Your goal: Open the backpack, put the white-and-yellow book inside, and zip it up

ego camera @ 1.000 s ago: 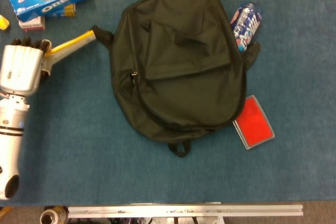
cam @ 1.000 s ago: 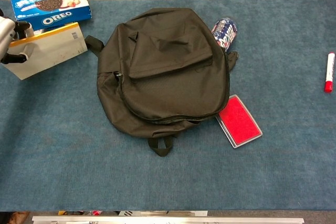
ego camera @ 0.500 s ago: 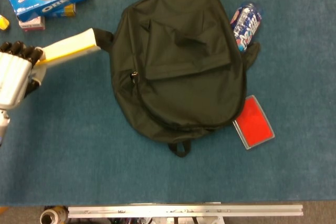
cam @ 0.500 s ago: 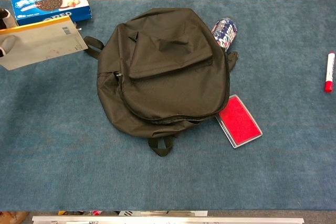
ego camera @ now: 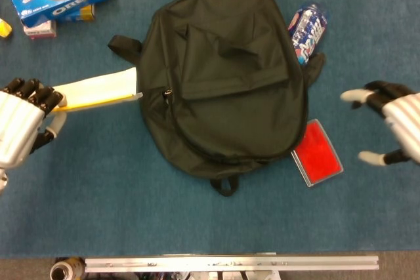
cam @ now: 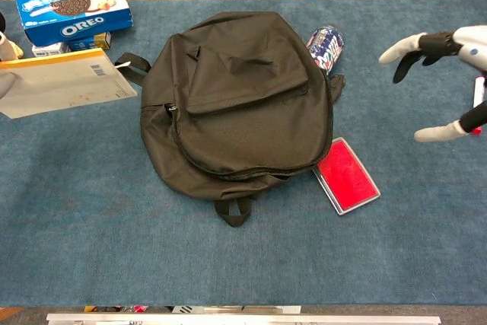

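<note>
At the left edge of the frame, the left hand pinches the thin white-and-yellow book by its outer end, the free end reaching toward the black fabric backpack lying flat at centre, zipper shut. The book looks light and fairly stiff, so an end grip should carry it, though it may droop or twist. The right hand hovers at the right edge, fingers spread, holding nothing. The backpack is soft and limp; it will likely bunch when tugged, so the small zipper pull on its left side seems the place to grab, hard as it is to make out here.
</note>
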Controlling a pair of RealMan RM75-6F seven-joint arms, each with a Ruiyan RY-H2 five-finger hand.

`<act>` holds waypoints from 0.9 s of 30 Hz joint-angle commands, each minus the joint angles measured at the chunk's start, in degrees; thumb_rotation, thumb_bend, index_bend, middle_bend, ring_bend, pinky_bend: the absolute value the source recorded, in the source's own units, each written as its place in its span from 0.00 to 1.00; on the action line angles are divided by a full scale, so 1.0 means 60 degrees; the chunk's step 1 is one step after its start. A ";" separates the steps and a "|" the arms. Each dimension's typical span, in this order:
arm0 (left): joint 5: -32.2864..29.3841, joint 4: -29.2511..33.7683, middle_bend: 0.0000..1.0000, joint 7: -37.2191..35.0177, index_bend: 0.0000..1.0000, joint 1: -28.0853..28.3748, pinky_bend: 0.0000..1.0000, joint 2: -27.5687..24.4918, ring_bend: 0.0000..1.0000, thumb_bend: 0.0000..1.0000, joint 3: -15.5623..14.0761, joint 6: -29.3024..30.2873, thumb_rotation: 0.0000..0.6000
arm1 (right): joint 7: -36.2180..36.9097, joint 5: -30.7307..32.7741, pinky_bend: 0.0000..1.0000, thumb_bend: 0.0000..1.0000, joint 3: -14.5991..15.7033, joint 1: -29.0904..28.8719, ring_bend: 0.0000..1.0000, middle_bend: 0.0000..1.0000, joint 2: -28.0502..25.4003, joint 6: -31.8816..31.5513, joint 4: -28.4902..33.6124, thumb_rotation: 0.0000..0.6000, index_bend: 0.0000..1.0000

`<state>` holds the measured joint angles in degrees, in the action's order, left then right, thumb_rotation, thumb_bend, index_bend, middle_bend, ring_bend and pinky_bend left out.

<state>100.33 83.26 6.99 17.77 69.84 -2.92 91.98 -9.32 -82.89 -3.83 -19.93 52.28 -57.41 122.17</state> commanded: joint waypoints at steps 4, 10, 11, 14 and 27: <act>0.0173 0.0110 0.61 0.0017 0.74 -0.0176 0.51 -0.0145 0.47 0.39 -0.0083 0.0084 1.00 | -0.1410 0.0438 0.23 0.00 0.0137 -0.0650 0.17 0.36 0.1161 0.0621 -0.0072 1.00 0.24; 0.0256 0.0070 0.61 -0.0027 0.74 -0.0343 0.51 -0.0179 0.48 0.39 -0.0082 0.0157 1.00 | -0.2741 0.1005 0.23 0.00 0.0209 -0.1095 0.17 0.36 0.2523 0.0793 -0.0569 1.00 0.24; 0.0276 0.0060 0.61 -0.0031 0.74 -0.0371 0.51 -0.0184 0.48 0.39 -0.0086 0.0174 1.00 | -0.2937 0.1091 0.23 0.00 0.0211 -0.1162 0.17 0.36 0.2729 0.0796 -0.0671 1.00 0.24; 0.0330 0.0012 0.61 -0.0086 0.74 -0.0472 0.50 -0.0186 0.47 0.39 -0.0098 0.0240 1.00 | -0.3578 0.1583 0.23 0.00 0.0178 -0.1445 0.17 0.36 0.3468 0.0859 -0.1073 1.00 0.24; 0.0328 -0.0187 0.61 -0.0382 0.74 -0.0739 0.50 -0.0187 0.47 0.39 0.0010 0.0393 1.00 | -0.5122 0.2864 0.24 0.00 0.0105 -0.2372 0.17 0.36 0.5528 0.0687 -0.2318 1.00 0.24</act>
<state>102.27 82.16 4.73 13.37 68.72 -2.88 94.31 -39.23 -66.31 -3.16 -33.48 84.48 -52.88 109.18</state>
